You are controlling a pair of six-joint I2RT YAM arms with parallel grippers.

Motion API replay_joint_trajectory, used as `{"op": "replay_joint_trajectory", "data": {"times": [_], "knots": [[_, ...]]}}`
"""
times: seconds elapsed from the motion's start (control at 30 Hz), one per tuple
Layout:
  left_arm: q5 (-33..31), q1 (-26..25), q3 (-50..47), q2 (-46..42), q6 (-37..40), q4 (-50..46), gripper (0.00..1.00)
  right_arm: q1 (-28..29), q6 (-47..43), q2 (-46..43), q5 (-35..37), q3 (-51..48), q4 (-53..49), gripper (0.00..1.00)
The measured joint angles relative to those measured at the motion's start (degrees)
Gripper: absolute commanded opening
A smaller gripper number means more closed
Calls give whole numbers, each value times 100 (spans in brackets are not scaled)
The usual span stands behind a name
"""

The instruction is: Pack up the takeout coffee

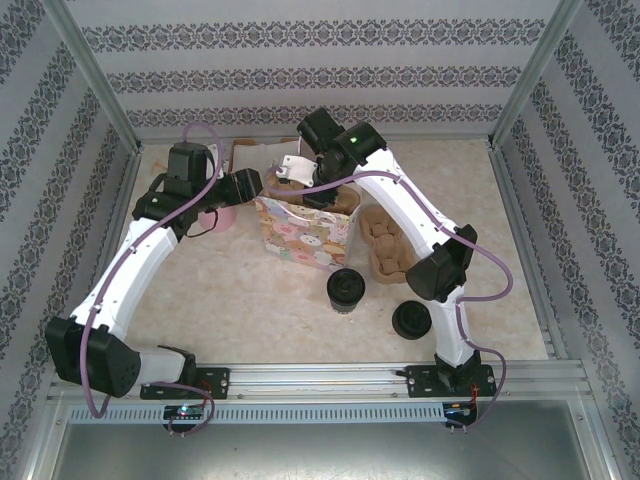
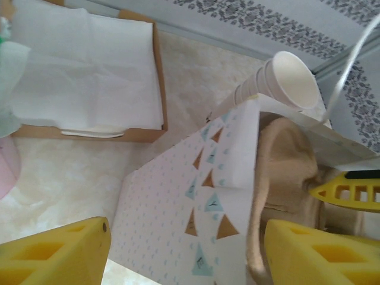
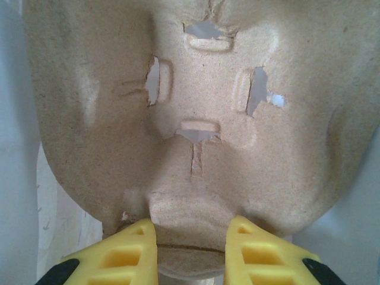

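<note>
The takeout coffee [image 1: 347, 290], a cup under a round black lid, stands on the table in front of the patterned paper bag [image 1: 300, 235]. My right gripper [image 1: 320, 190] [image 3: 193, 246] is over the bag's mouth, shut on the rim of a brown pulp cup carrier [image 3: 202, 119] that hangs partly inside the bag [image 2: 178, 208]. The carrier [image 2: 285, 172] shows behind the bag's wall. My left gripper [image 1: 252, 186] [image 2: 187, 255] is open at the bag's left side, one finger outside the wall and one inside.
More pulp carriers [image 1: 385, 240] lie right of the bag. Black lids [image 1: 411, 320] sit near the right arm's base. A stack of lidless cups [image 2: 279, 80] and a box of white napkins [image 2: 89, 65] are behind the bag. A pink object [image 1: 222, 215] rests under the left arm.
</note>
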Motion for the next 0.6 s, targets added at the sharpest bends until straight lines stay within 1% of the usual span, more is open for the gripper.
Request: {"op": "replay_joint_trajectory", "data": {"times": [0.23, 0.4, 0.6], "knots": [[267, 0, 190, 227, 343, -120, 69, 2, 20, 0, -9, 0, 0, 22], [439, 0, 208, 271, 457, -184, 66, 2, 22, 0, -9, 0, 2, 22], [422, 0, 291, 433, 546, -374, 61, 0, 22, 0, -9, 0, 2, 22]]}}
